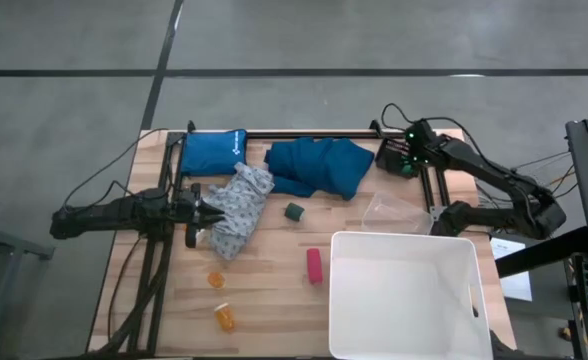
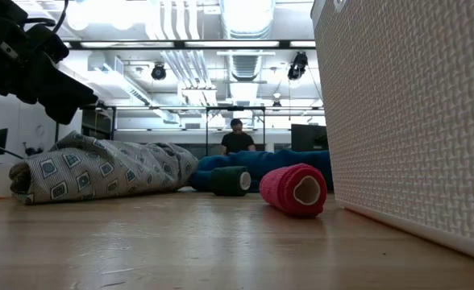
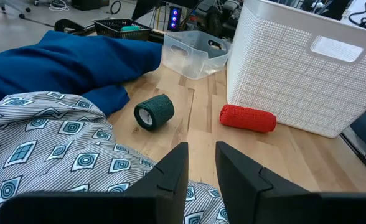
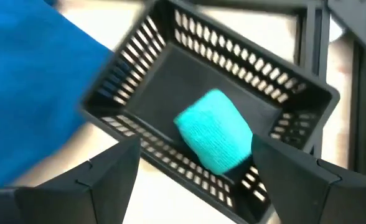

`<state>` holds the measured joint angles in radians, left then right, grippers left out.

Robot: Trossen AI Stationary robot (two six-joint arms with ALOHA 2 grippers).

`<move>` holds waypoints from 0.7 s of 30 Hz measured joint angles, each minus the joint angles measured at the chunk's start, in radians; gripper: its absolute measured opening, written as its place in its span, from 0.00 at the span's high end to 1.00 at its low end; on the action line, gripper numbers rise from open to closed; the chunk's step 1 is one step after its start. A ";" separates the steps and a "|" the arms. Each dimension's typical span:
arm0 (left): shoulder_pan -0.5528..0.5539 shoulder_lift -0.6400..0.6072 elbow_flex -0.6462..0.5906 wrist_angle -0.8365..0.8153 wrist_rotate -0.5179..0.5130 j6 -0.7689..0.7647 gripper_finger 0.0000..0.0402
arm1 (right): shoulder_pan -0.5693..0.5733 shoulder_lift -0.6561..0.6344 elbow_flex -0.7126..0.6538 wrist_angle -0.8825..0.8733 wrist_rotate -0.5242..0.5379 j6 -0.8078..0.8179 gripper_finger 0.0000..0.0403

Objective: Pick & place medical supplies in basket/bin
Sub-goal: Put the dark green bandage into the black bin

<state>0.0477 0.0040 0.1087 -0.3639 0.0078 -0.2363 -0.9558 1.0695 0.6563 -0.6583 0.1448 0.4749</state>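
Right tool (image 4: 192,171) hangs with fingers spread wide over a black slotted basket (image 4: 276,93) holding a turquoise roll (image 4: 214,137). Left tool (image 3: 201,165), fingers narrowly parted, hovers over the patterned garment (image 1: 236,212). White tub (image 1: 406,292) sits at the counter's (image 1: 264,310) near right.

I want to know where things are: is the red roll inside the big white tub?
No, the red roll lies on the wooden table beside the white tub.

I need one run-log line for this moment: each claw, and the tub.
left claw: over patterned cloth, holding nothing | right claw: open over black basket with teal roll | white tub: empty
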 joint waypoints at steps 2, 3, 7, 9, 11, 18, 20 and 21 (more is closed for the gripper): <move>0.000 0.000 0.000 0.000 0.000 0.000 0.78 | 0.000 -0.029 0.000 0.007 -0.013 0.000 0.25; 0.000 0.000 0.000 0.000 0.000 0.000 0.78 | 0.000 -0.043 0.000 0.007 -0.019 -0.001 0.25; 0.000 0.000 0.000 0.000 0.000 0.000 0.78 | 0.000 -0.108 0.008 0.015 -0.036 -0.012 0.26; 0.000 0.000 0.000 0.000 0.000 0.000 0.78 | 0.000 -0.138 0.015 0.015 -0.040 -0.014 0.25; 0.000 0.000 0.000 0.000 0.000 0.000 0.78 | 0.000 -0.164 0.028 0.025 -0.042 -0.015 0.25; 0.000 0.000 0.000 0.000 0.000 0.000 0.78 | 0.003 -0.248 0.039 0.114 -0.129 -0.017 0.25; 0.000 0.000 0.000 0.000 0.000 0.000 0.78 | 0.006 -0.257 0.038 0.173 -0.168 -0.014 0.26; 0.000 0.000 0.000 0.000 0.000 0.000 0.78 | 0.010 -0.259 0.038 0.204 -0.190 -0.015 0.26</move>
<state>0.0477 0.0040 0.1089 -0.3637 0.0075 -0.2363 -0.9463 0.8105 0.6945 -0.4542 -0.0449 0.4601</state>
